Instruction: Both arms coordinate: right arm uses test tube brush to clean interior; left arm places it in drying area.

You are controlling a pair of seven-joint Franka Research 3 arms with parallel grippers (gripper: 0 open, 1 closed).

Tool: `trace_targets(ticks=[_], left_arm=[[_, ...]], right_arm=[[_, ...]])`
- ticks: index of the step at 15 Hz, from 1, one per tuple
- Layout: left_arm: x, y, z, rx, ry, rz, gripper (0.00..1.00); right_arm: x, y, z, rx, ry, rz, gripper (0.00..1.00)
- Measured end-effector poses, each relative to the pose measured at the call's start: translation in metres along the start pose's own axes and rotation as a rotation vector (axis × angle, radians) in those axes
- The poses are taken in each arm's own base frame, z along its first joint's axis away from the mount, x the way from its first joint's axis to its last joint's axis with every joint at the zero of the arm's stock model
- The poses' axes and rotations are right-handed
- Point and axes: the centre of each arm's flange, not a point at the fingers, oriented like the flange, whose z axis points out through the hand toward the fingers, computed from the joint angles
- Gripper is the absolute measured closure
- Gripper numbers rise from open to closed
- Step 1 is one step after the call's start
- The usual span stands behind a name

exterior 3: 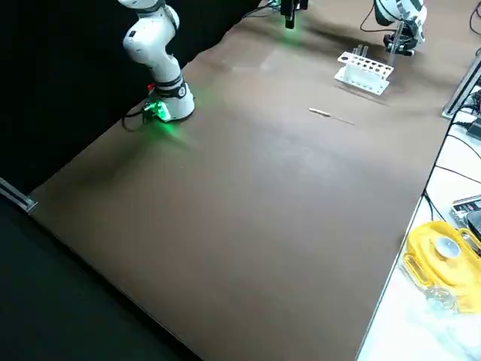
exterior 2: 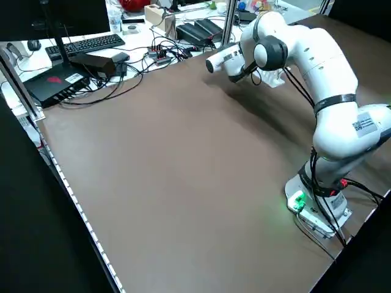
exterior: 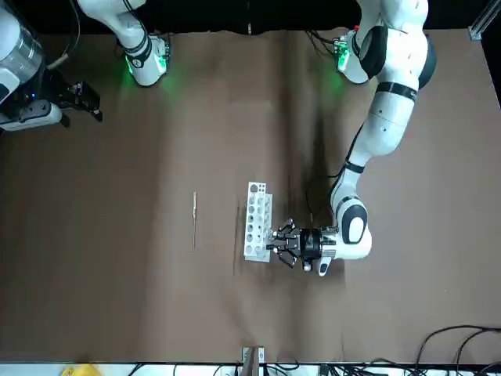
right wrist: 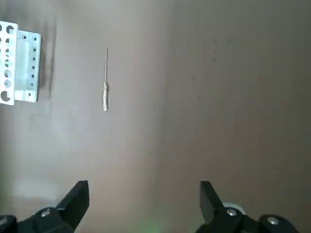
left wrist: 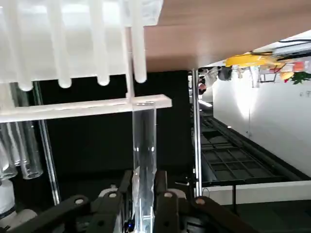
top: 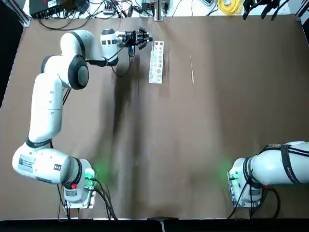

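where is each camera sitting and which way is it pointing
Top: overhead, looking down; both arms, left gripper at the rack.
Front: across the table, facing the robot.
Left side: raised, mostly the left arm.
Right side: raised, across the table toward the rack.
Left wrist: its jaws shut on a clear tube.
Right wrist: right gripper open above the table, brush ahead.
Top, front, right side and right wrist views share rack and brush.

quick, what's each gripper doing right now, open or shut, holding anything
Left gripper: shut on a clear test tube, beside the white rack.
Right gripper: open, holding nothing, well back from the brush.
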Motion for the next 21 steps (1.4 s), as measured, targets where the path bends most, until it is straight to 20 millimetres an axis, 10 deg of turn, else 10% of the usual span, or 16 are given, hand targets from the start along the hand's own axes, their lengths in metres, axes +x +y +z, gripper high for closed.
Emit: trace_targets(ticks=[21], left_arm=[[0.015,-0.002,0.005,-0.061,0.01,0.042,0.77]], right_arm=[[0.0,-0.006,0.0,0.0,0.001,-0.011,0.0]])
